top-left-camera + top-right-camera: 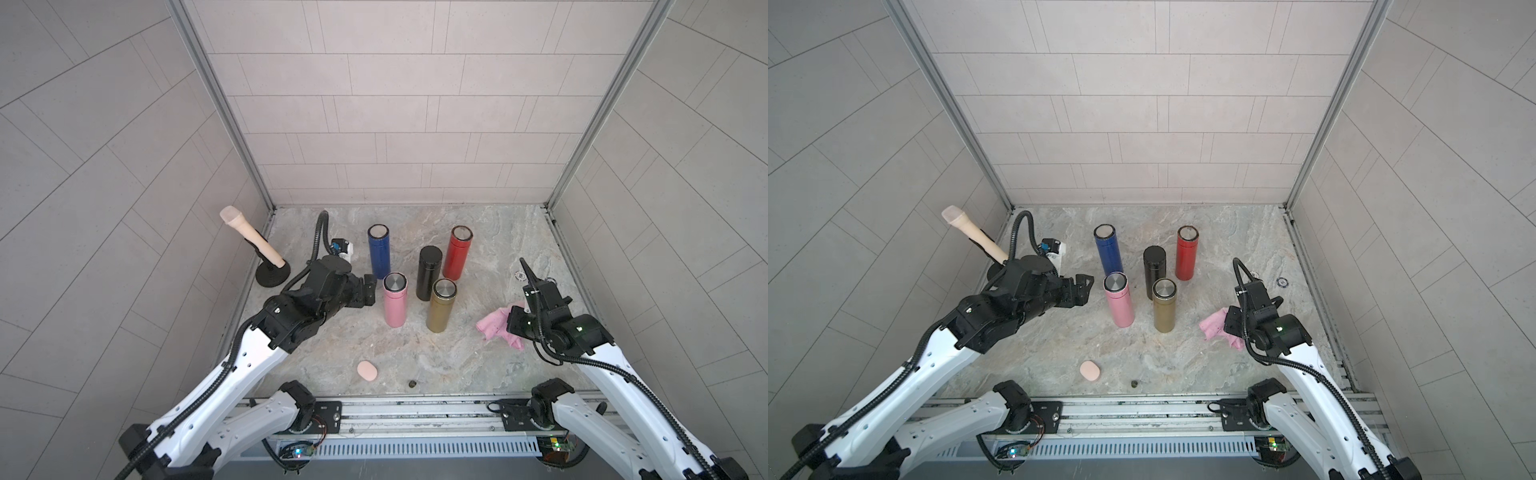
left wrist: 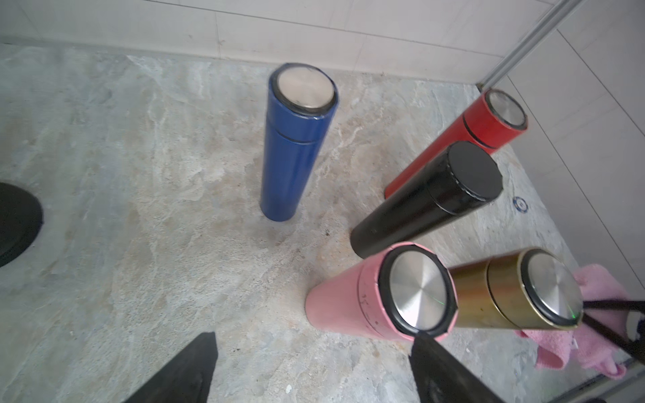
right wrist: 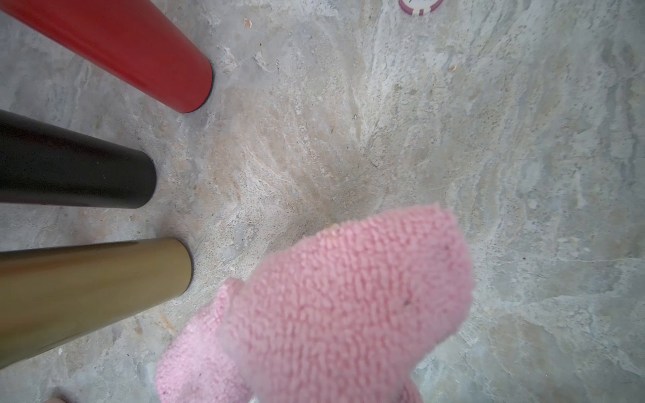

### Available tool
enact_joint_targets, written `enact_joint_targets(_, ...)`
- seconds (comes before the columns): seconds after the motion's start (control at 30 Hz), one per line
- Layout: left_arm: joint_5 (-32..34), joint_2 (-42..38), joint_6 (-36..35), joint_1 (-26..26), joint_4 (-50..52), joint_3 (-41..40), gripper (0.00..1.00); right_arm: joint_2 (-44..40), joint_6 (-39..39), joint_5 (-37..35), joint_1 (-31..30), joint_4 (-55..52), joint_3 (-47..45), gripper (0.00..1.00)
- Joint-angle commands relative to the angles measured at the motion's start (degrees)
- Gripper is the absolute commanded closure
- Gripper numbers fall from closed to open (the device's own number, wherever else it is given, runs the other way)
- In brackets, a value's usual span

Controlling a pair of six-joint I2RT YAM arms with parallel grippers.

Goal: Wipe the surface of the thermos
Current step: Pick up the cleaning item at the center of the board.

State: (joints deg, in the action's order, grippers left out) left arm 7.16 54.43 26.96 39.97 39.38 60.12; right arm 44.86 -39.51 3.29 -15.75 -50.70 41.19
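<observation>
Pink cloth bunches in the clenched right gripper at right of frame – the upright pink thermos stands mid-frame to its left, just beside the empty, wide-open left gripper, the nearer arm

White arm links, black joint housings, black corrugated cables, small green light

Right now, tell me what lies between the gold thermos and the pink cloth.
Nothing: bare marbled surface between gold thermos and pink cloth, clearest in the right wrist view.
</observation>
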Motion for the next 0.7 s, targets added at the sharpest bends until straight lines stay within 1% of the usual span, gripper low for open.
enact_joint_targets(0.0,2.13,1.36,-0.49,3.54,-1.49,0.97,0.04,0.05,-1.4,0.67,-0.4,-2.62,2.22,1.0)
enact_joint_targets(0.17,7.94,4.7,-1.54,9.14,-5.12,1.46,0.04,-0.13,-0.88,0.84,-0.34,-1.44,1.94,1.0)
enact_joint_targets(0.3,10.25,7.98,-1.78,11.28,-7.65,1.41,0.04,0.04,-0.5,1.07,-0.42,-0.48,1.14,1.0)
enact_joint_targets(0.37,13.12,9.75,-2.19,12.74,-8.36,1.67,0.04,0.05,-0.33,0.93,-0.4,-0.38,0.94,1.0)
enact_joint_targets(0.5,14.54,12.24,-2.56,13.38,-9.8,1.58,0.02,-0.16,0.04,0.67,-0.4,-0.37,0.82,1.0)
enact_joint_targets(0.67,15.23,14.13,-2.9,13.38,-13.36,-0.7,0.02,-0.48,0.4,0.58,-0.36,0.03,0.51,1.0)
